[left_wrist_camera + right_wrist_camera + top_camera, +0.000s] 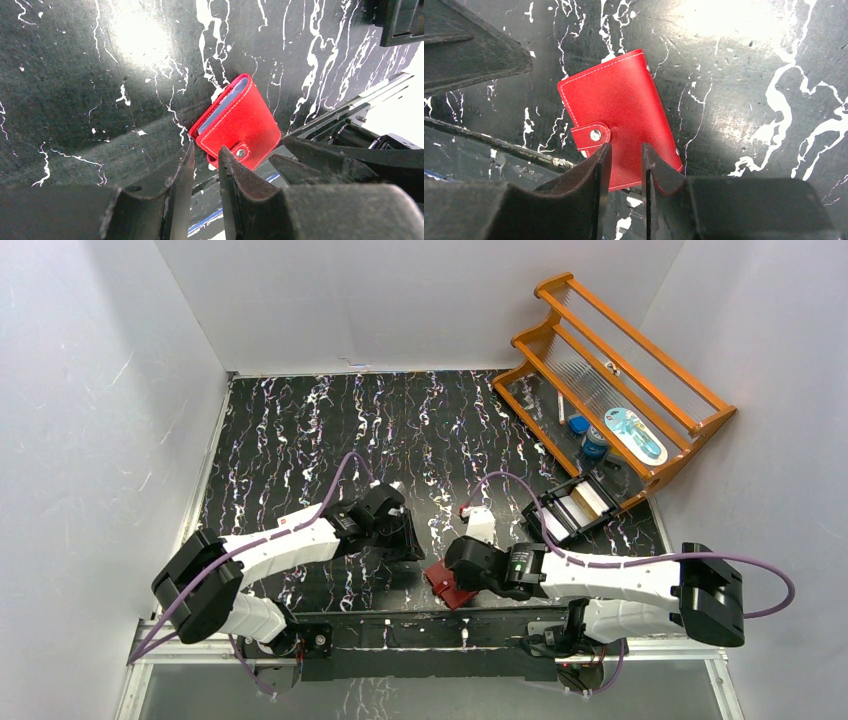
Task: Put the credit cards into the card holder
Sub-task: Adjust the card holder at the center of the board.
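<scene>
Card holder (619, 107), red, white stitching

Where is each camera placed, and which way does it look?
Top external: above and behind, looking down on the black white-veined table; white left arm and right arm show.
Left wrist: on the left arm, looking down at the closed red snap-strap card holder past black left fingers.
Right wrist: on the right arm, looking down at that holder past black right fingers.
Shared by all: the card holder.
</scene>
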You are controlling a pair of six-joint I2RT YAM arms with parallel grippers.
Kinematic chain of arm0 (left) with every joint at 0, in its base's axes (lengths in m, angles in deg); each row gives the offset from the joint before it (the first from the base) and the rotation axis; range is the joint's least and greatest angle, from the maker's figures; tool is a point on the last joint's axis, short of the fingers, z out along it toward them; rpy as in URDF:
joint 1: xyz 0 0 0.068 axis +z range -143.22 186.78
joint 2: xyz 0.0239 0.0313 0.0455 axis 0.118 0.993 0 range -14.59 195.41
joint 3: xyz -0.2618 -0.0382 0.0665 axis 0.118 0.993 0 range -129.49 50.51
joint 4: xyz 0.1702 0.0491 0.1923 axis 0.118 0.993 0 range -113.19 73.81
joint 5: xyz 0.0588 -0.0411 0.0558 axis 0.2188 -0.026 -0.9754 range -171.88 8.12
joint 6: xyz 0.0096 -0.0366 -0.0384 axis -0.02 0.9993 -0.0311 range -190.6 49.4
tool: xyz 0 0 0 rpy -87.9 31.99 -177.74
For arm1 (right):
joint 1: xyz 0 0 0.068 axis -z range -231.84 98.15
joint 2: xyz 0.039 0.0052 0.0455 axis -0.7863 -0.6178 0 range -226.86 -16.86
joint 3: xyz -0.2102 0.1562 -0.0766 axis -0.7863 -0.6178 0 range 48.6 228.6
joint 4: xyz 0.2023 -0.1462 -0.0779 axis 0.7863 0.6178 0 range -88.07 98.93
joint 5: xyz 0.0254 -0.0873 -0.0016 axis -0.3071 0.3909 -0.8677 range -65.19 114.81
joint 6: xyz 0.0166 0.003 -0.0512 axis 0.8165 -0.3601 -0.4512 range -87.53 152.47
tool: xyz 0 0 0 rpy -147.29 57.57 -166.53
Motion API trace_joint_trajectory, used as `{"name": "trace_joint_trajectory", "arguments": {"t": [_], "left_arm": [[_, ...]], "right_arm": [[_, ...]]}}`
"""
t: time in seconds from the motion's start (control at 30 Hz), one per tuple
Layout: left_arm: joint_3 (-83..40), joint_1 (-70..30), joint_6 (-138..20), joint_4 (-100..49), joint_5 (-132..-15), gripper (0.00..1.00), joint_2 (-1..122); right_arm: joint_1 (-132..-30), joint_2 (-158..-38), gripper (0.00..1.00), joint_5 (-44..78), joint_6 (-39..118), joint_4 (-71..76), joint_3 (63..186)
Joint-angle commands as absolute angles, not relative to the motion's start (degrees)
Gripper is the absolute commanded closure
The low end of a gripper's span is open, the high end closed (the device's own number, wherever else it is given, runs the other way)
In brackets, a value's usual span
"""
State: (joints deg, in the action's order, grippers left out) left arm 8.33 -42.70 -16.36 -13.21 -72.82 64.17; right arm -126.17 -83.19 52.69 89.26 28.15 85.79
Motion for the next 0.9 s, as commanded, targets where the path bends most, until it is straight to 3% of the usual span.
{"name": "trace_joint_trajectory", "arguments": {"t": [0.0, 0.27, 0.67, 0.87], "left_arm": [[9.88, -43.44, -15.63, -14.92, -71.80, 0.77, 63.55], [9.65, -46.21, -14.23, -19.49, -70.43, 0.81, 68.62], [9.05, -48.28, -13.28, -21.34, -71.02, 0.80, 74.35], [6.65, -48.25, -14.89, -20.36, -71.92, 0.85, 77.76]], "right_arm": [[-126.11, -84.55, 0.65, 49.93, 86.22, 31.36, 90.39], [-125.09, -90.19, 0.64, 47.82, 87.13, 31.66, 93.68], [-118.35, -87.97, 0.63, 35.93, 83.95, 19.50, 86.13], [-116.86, -87.01, 0.64, 34.46, 83.87, 17.73, 84.14]]}}
